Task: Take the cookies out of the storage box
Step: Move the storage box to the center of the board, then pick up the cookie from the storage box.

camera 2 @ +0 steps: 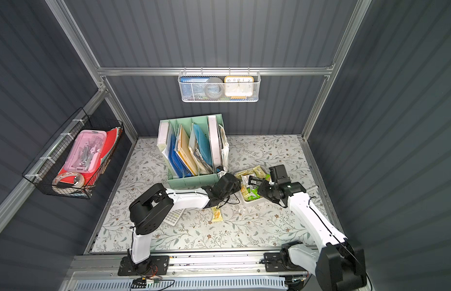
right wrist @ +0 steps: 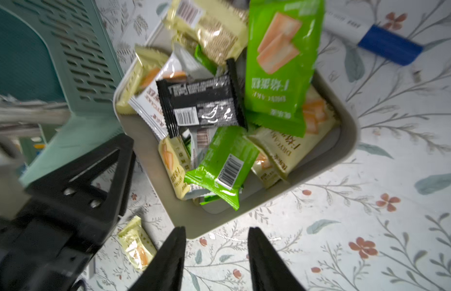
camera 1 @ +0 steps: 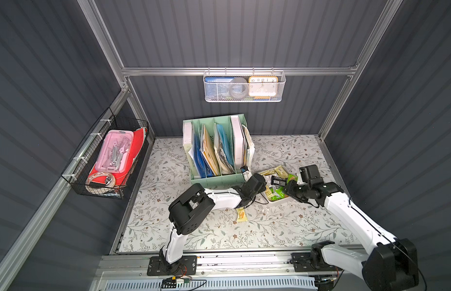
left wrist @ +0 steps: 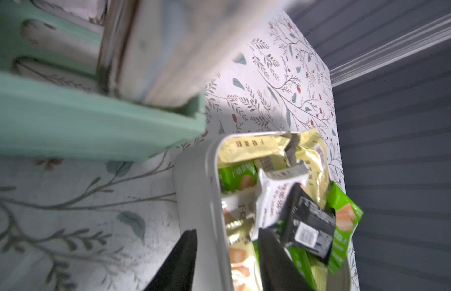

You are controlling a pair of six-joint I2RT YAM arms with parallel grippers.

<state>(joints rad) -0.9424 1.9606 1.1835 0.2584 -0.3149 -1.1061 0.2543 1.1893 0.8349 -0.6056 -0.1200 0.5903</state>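
pale yellow, green and white cookies (left wrist: 247,148), with one black packet (left wrist: 307,221) on top, filled the storage box (left wrist: 194,191) in your left wrist view. your left gripper (left wrist: 228,262) stood released, jaws apart and astride the box's wall, one finger outside, one over the heap; whether it touched a wrapper i could not tell through the blur. the mint file organiser (left wrist: 93,126) sat just beside the box.

in the right wrist view your right gripper (right wrist: 216,259) was unclenched and empty, hanging over the worktop (right wrist: 370,226) just short of the box's wall. a green packet (right wrist: 279,65) leaned on the rim across from it, the black one lay across the middle, and a single pale yellow packet (right wrist: 136,245) lay out on the worktop by the left arm.

in both top views the box (camera 1: 278,201) lay between the two grippers, near the organiser's front corner, and only that one packet (camera 2: 216,214) was outside it.

you had barely begun the emptying, by my judgement, and the step in hand was a reach into the box for another packet. your next move called for lowering one gripper onto a top-lying wrapper, the black or the leaning green, pinching that alone, and keeping the arms from crowding over so small a box.
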